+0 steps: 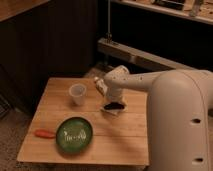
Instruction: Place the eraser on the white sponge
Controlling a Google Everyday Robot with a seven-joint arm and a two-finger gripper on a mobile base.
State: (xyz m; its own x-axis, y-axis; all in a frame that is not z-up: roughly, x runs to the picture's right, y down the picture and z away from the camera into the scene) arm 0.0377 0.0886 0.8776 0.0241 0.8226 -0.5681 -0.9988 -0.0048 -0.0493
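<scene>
As jaws (112, 102) sit at 1 sponge (113, 110), 1 cup (77, 94), 1 plate (74, 135)

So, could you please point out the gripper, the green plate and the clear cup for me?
gripper (113, 101): camera view, its lower end just above the dark object on the white sponge.
green plate (64, 141): camera view, its left rim.
clear cup (77, 94): camera view, middle of its side wall.

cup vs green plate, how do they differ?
The cup is pale and translucent; the plate is dark green with light markings. The cup stands tall and narrow; the plate lies flat and wide. The cup is nearer the gripper at the sponge; the plate is nearer the front edge. Both rest on the table.
</scene>
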